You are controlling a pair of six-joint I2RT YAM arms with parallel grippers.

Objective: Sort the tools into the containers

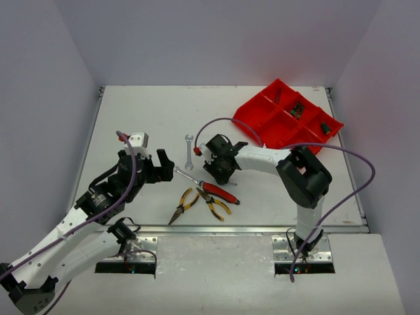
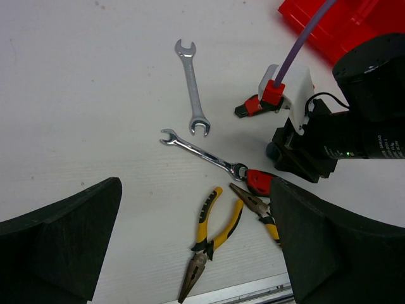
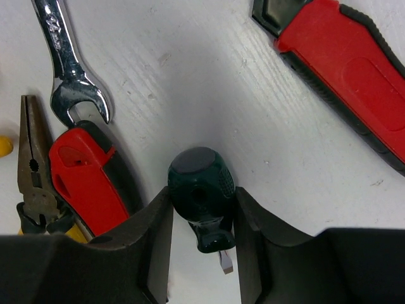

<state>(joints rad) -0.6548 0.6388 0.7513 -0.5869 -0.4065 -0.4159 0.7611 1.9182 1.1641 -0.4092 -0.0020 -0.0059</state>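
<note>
My right gripper [image 3: 201, 218] is shut on a short green-handled screwdriver [image 3: 201, 187], one finger on each side of its handle, low over the table. A red-handled tool lies just left of it, and a red utility knife [image 3: 345, 69] lies far right. In the top view the right gripper [image 1: 215, 167] is beside the red-handled tool. My left gripper [image 1: 168, 167] is open and empty. Below it lie yellow-handled pliers [image 2: 212, 237], a second yellow pair [image 2: 259, 212] and two silver wrenches [image 2: 193, 88] [image 2: 202, 152]. The red tray [image 1: 262, 125] stands far right.
The tray's compartments hold a few small dark tools [image 1: 298, 109]. A purple cable [image 1: 220, 121] loops over the table from the right wrist. The metal front edge of the table [image 1: 216, 229] runs just below the pliers. White walls enclose the table.
</note>
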